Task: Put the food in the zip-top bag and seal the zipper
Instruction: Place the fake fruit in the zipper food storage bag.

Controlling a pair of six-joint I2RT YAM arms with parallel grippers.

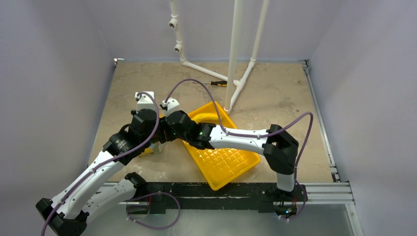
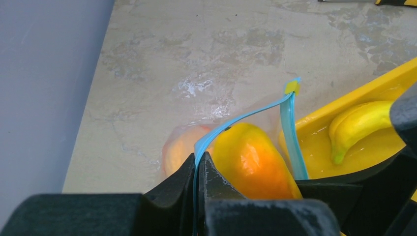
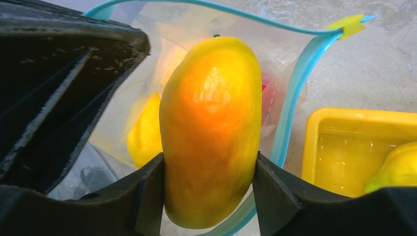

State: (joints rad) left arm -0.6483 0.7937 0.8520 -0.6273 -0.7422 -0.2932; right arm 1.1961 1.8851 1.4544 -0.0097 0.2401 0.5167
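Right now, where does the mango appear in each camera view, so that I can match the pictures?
Top external: not visible; the two arms cover it, left of the yellow tray.
Left wrist: lower centre, mango, beside the left gripper pinching the zipper.
Right wrist: centre, mango, clamped by the right gripper.
Shared landmark: the yellow tray, right side in both wrist views.

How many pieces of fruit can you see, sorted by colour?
Yellow: 2, a lemon in the bag, a banana in the tray.
Orange: 1, the mango in the right gripper.
Red: 1, a red fruit in the bag.
Peach: 1, a peach fruit in the bag.
Total: 5 in view.
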